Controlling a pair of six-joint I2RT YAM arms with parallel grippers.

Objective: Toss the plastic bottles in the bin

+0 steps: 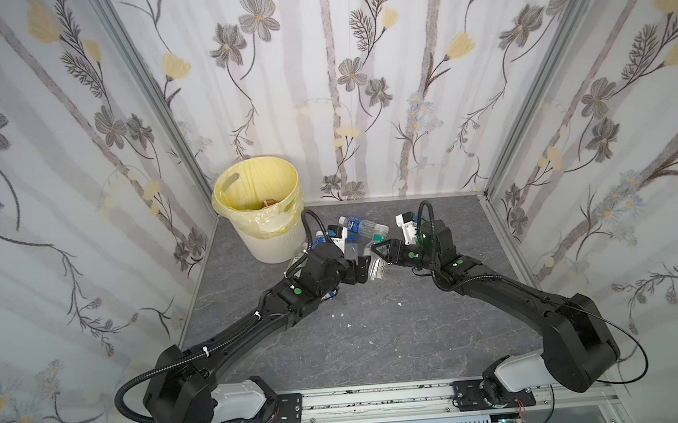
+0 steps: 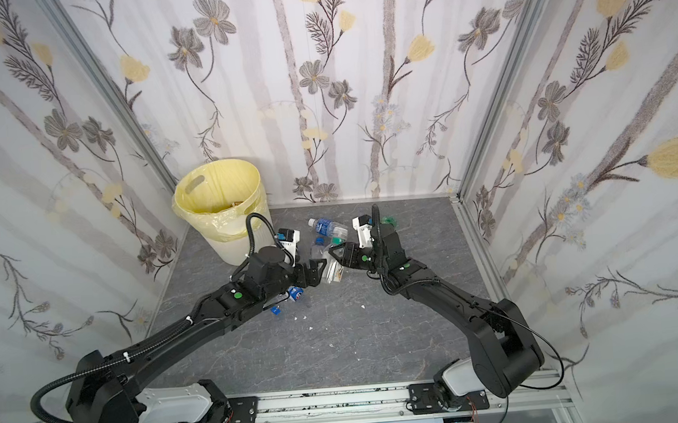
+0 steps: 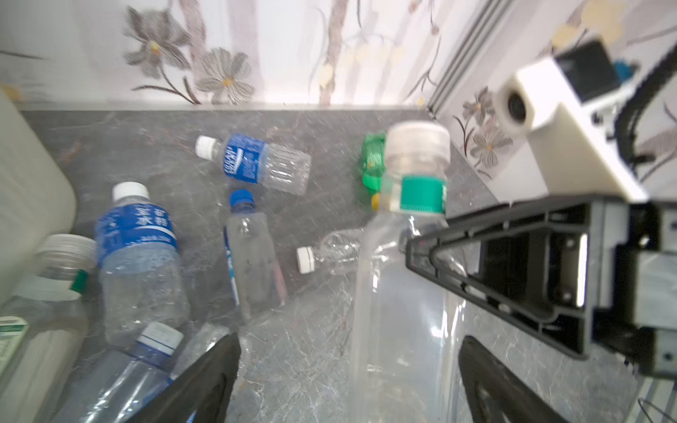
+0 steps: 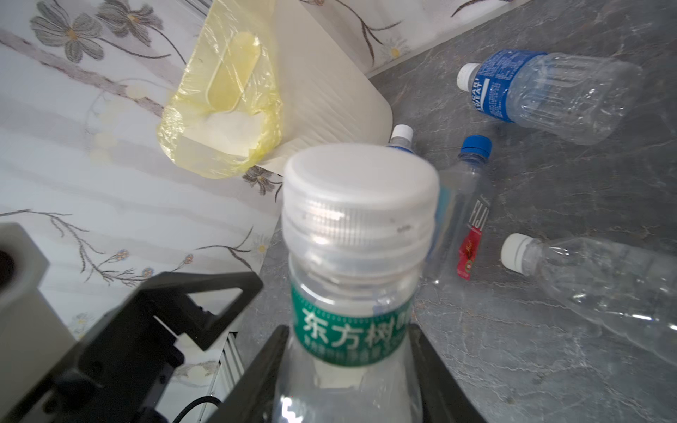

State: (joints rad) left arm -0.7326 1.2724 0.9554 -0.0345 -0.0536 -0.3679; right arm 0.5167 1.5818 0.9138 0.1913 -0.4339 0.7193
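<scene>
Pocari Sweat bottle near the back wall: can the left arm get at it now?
Likely yes, after backing off: the left arm holds its jaws open around the green-banded bottle, which the right arm grips. Beyond it the Pocari Sweat bottle lies uncovered on the table.

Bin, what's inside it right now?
The bin holds its yellow liner and one brownish item, too small to identify. The near rim covers the rest of the bottom.

A cream-white ribbed bin [image 1: 274, 245] lined with a yellow bag [image 1: 247, 210] stands in the tabletop's [image 1: 378, 332] far left corner, with clear plastic bottles [image 3: 256, 163] lying scattered beside it and one white-capped green-labelled bottle [image 4: 351, 311] held.
</scene>
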